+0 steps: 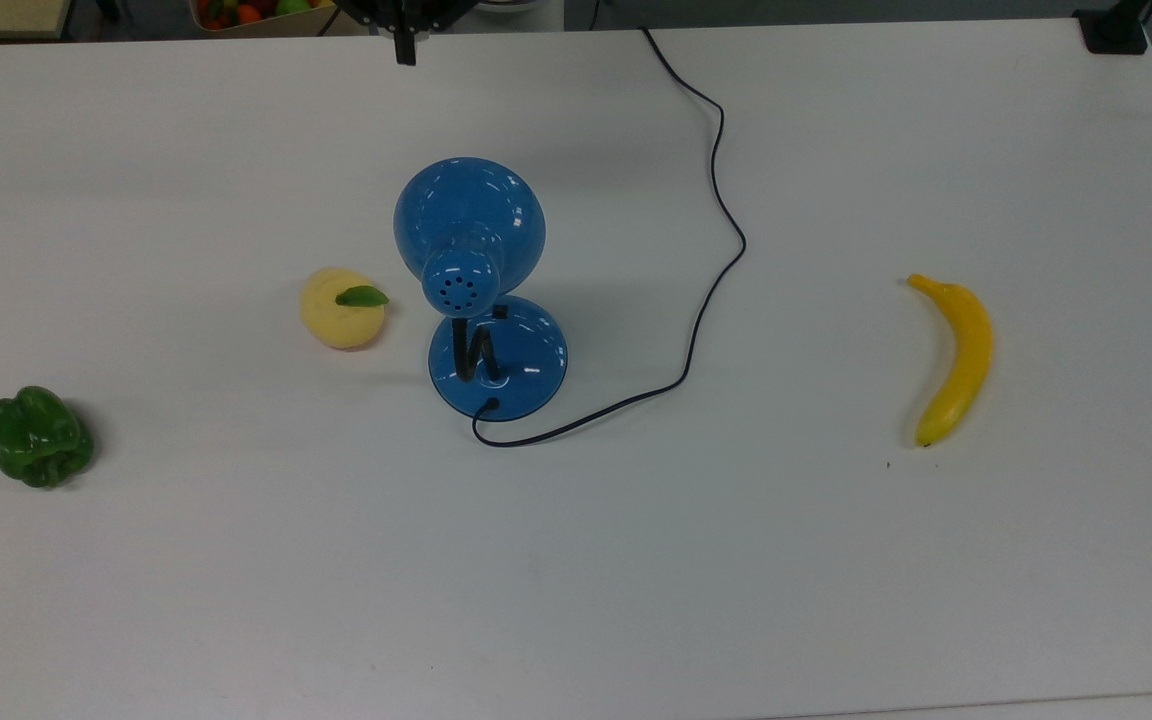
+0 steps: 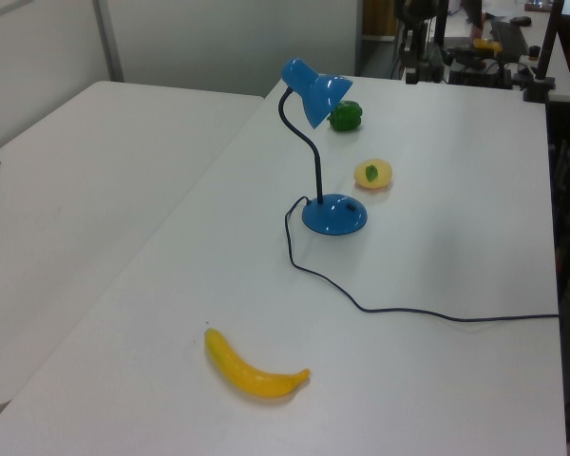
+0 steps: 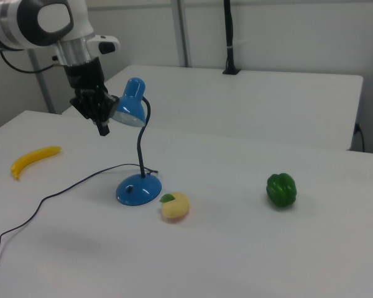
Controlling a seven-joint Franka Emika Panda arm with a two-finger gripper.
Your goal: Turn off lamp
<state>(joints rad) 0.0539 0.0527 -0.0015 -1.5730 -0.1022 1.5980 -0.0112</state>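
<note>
The glossy blue lamp stands mid-table, its dome shade (image 1: 469, 220) over the round base (image 1: 511, 365) on a bent black neck. A small black switch (image 1: 500, 311) sits on the base's far side in the top view. A thin dark cord (image 1: 726, 220) runs from the base toward the table's back. My gripper (image 1: 404, 52) hangs shut and holding nothing at the top view's top edge, well away from the base. In the right view the gripper (image 3: 103, 129) hovers high, just to the right view's left of the shade (image 3: 129, 105). In the left view the lamp base (image 2: 334, 215) stands alone.
A yellow fruit with a green leaf (image 1: 342, 308) lies just to the top view's left of the lamp base. A green pepper (image 1: 39, 437) sits at the far left and a banana (image 1: 956, 355) at the right. A fruit basket (image 1: 246, 12) stands beyond the table's back edge.
</note>
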